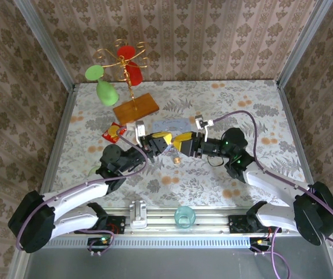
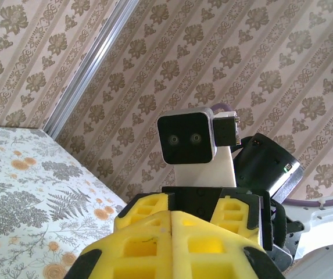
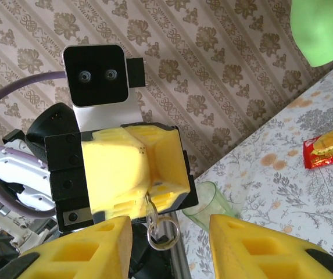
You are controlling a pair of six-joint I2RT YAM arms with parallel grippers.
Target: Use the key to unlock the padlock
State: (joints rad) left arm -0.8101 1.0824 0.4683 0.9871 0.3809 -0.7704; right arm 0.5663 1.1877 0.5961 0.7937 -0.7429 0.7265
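The two hands meet tip to tip in the middle of the top view, above the flowered table (image 1: 230, 104). The left hand (image 3: 146, 174) has its yellow fingers pressed together, pinching the small metal key (image 3: 152, 214), whose ring hangs down below them. The right hand (image 3: 171, 228) is spread, with its fingers (image 3: 90, 247) standing on either side of that ring at the bottom of its own view.

Just below the meeting hands in the top view sits the padlock (image 1: 176, 158), a tiny brass-coloured speck (too small to tell whether it hangs or rests). A pale blue tin (image 1: 172, 124) lies just above the hands and a red-and-yellow packet (image 1: 114, 133) lies to their left. A wire stand (image 1: 134, 107) on a wooden base stands at the upper left, and a green cup (image 1: 185, 216) is at the bottom centre.
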